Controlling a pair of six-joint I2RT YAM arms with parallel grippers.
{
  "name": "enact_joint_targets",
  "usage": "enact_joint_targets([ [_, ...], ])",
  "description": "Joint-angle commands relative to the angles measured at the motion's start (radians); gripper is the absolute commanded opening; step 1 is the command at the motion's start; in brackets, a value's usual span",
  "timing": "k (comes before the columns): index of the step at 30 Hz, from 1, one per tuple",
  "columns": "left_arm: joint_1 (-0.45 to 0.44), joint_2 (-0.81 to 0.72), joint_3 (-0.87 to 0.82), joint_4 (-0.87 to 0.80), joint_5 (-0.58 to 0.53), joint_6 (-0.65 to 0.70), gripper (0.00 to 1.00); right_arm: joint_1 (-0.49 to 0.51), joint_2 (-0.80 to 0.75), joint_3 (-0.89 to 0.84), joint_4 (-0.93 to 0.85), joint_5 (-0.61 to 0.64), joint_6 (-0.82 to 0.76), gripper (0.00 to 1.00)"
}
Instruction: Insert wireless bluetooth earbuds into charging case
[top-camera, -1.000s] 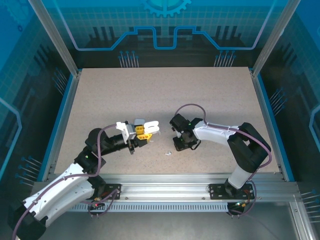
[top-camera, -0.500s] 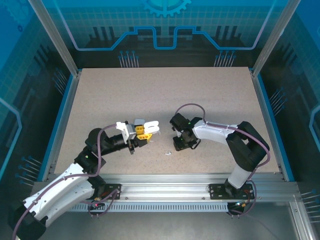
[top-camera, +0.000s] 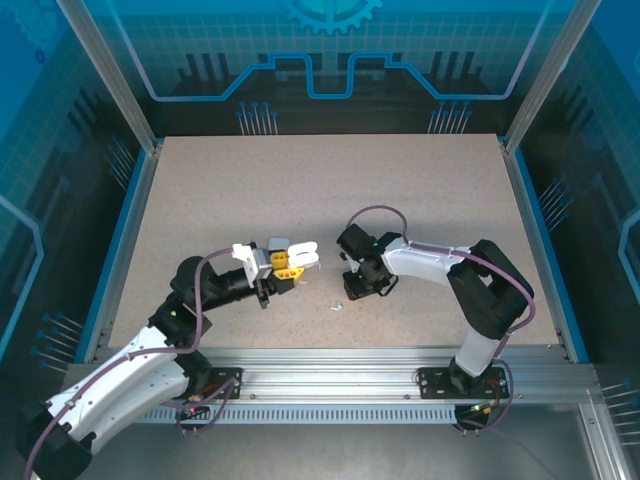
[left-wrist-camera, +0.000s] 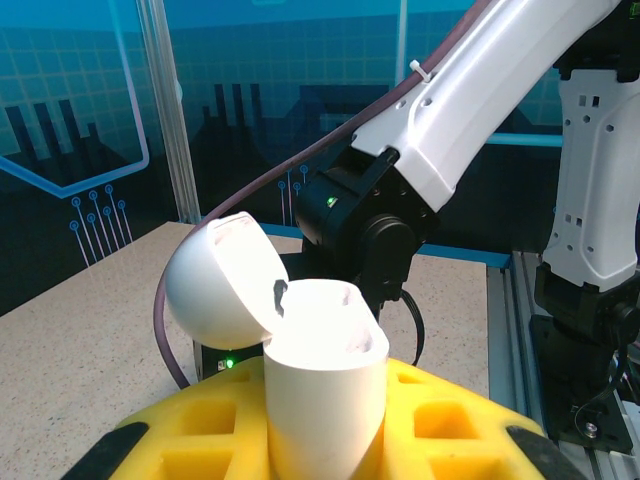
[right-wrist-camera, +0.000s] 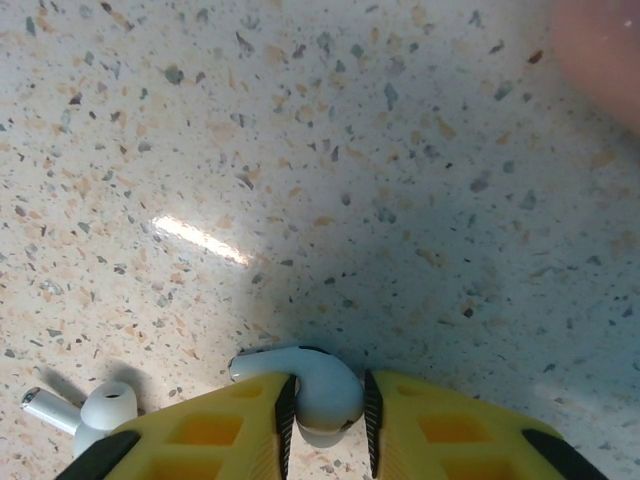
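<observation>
Two pincers at work, so what is each one on?

My left pincer (left-wrist-camera: 325, 445) is clamped on the charging case (left-wrist-camera: 325, 365), gripping its lower body between the yellow fingers (left-wrist-camera: 470, 395). The case is held up off the bench (top-camera: 220, 190), with its lid (left-wrist-camera: 215, 285) swung open and tipped back to one side.

And the right?

My right pincer (right-wrist-camera: 320, 405) points down at the bench, closing on a white earbud (right-wrist-camera: 318, 385). The bud is between the fingertips, one end sticking out past them. I cannot tell whether it touches the surface.

Where is that relative to the case?

From above, my right pincer is near the case, off to its right, with a gap between them.

Anything else lying about?

One more: a loose earbud (right-wrist-camera: 85, 410), also white, lies on the bench just beside my right pincer, stem pointing away from it. A pinkish blur (right-wrist-camera: 605, 45) sits in the top corner of the right wrist view; I cannot tell what it is.
</observation>
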Motion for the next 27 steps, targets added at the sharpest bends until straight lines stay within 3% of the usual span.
enact_joint_targets([
  [1,-0.007,-0.004,0.011,0.004,-0.010,-0.004,0.02,-0.011,0.032,-0.013,0.014,-0.016,-0.018,0.26],
  [14,-0.007,0.024,-0.011,0.047,-0.005,-0.045,0.02,-0.016,-0.248,-0.119,0.063,0.091,-0.098,0.20],
  [27,-0.009,0.188,-0.012,0.169,0.014,-0.106,0.02,-0.013,-0.748,-0.211,0.200,0.153,-0.371,0.20],
])
